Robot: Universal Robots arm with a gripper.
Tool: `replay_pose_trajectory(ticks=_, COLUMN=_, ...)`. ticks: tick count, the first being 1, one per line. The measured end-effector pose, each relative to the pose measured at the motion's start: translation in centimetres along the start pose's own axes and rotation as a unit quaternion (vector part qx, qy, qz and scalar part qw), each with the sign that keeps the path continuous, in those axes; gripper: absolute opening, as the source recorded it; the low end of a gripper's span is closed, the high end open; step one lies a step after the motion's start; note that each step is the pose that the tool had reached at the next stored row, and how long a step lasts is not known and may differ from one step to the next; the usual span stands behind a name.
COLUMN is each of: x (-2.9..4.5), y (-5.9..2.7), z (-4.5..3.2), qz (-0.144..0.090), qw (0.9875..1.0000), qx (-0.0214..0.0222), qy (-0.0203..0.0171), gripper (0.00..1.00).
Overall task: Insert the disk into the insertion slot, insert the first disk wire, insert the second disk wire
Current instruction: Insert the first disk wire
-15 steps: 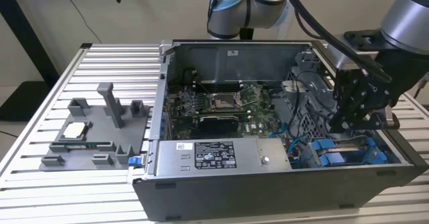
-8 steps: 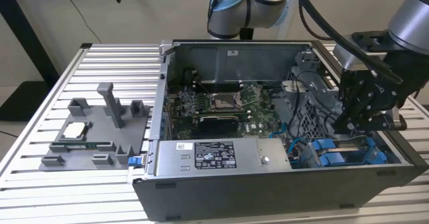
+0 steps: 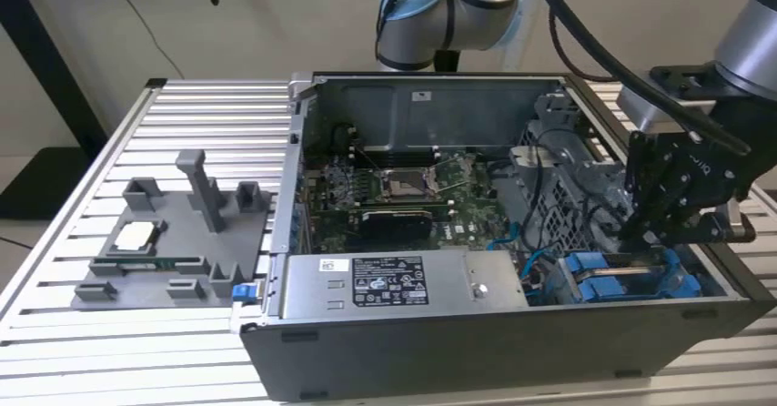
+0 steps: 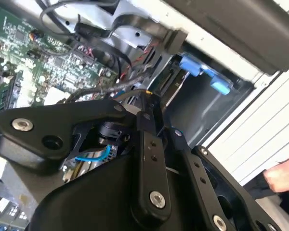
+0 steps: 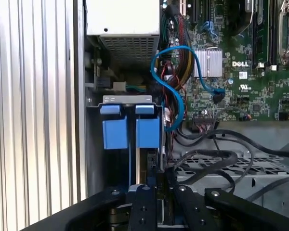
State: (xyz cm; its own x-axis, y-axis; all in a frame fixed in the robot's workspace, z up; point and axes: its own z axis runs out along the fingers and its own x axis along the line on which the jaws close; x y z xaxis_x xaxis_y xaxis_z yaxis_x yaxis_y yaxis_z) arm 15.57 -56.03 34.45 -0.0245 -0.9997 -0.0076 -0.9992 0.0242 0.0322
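Note:
The open computer case lies on the slatted table. At its front corner, on the exterior view's right, is the insertion slot, a grey metal bay with blue parts. The disk stands edge-on in it, its blue carrier tab at the far end and its beige edge running toward my fingers. My gripper reaches down into the bay, with its black fingers drawn close together on a black cable beside the disk. In the second wrist view the gripper narrows to one tip beside the blue tabs.
A blue wire loops beside the bay and black cables cross a perforated panel. The grey power-supply box and green motherboard lie to the exterior view's left. A grey fixture sits outside the case. A hand shows.

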Motion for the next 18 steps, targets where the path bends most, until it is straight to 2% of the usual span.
replay_pose_trajectory(ticks=3, x=-0.02, y=-0.71, z=0.07, qz=0.000, qw=1.0000, qx=0.0000, qy=0.0014, gripper=0.19)
replay_pose_trajectory(ticks=7, x=-0.02, y=-0.90, z=0.11, qz=0.002, qw=1.0000, qx=0.0001, qy=0.0048, gripper=0.19)
replay_pose_trajectory(ticks=11, x=-0.02, y=-0.94, z=0.25, qz=0.005, qw=1.0000, qx=0.0002, qy=0.0064, gripper=0.19)
replay_pose_trajectory(ticks=18, x=-0.02, y=-1.10, z=0.55, qz=0.008, qw=0.9999, qx=0.0002, qy=0.0064, gripper=0.19)
